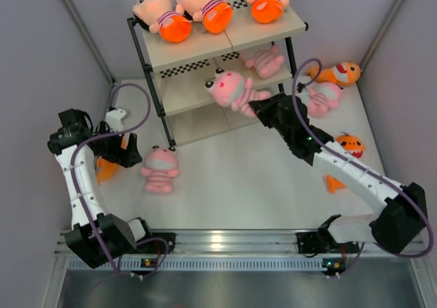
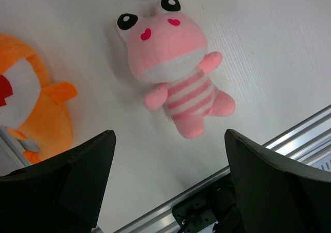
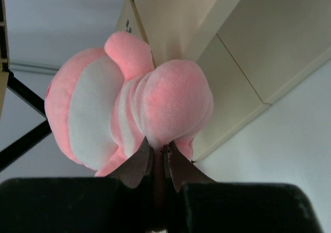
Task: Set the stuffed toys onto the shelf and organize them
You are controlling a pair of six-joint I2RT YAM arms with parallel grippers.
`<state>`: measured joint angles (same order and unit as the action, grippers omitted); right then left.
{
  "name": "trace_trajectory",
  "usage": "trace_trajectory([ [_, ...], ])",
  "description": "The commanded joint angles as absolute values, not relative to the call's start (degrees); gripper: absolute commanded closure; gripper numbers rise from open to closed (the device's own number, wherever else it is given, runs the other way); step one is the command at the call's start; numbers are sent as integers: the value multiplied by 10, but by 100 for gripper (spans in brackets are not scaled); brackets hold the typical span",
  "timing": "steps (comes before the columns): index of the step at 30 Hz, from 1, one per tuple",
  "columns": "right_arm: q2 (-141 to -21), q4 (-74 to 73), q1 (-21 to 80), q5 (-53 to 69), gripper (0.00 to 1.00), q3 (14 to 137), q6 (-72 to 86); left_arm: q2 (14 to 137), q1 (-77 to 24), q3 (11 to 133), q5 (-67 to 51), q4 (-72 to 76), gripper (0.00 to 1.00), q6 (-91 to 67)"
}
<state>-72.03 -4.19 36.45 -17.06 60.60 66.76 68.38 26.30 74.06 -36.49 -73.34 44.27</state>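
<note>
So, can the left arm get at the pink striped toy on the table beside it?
Probably yes. The left gripper hangs open just to the left of the pink striped toy, with nothing between them. The orange shark lies off to one side, apart from it.

The white table [image 1: 225,185] bears the shelf [image 1: 198,122] at its far side, the black legs standing on the surface. Before the shelf's left leg a pink striped animal [image 1: 160,170] lies on its back, with an orange shark [image 1: 104,169] just to its left near the wall. On the right lie three more toys: a second pink animal [image 1: 323,98], another orange shark [image 1: 339,72] just beyond it, and – nearer – a third shark [image 1: 351,145], partly hidden
</note>
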Motion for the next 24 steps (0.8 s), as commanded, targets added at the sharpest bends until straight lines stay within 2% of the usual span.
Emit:
trace_trajectory([
  [1, -765, 51, 387, -249, 100, 673, 724, 668, 264, 739, -368, -738, 8, 447],
  [11, -925, 20, 390, -302, 100, 794, 852, 671, 264, 741, -367, -738, 8, 446],
  [20, -977, 7, 392, -363, 99, 843, 879, 671, 264, 734, -362, -739, 8, 450],
  [24, -994, 2, 392, -364, 64, 859, 884, 672, 263, 737, -360, -737, 8, 452],
])
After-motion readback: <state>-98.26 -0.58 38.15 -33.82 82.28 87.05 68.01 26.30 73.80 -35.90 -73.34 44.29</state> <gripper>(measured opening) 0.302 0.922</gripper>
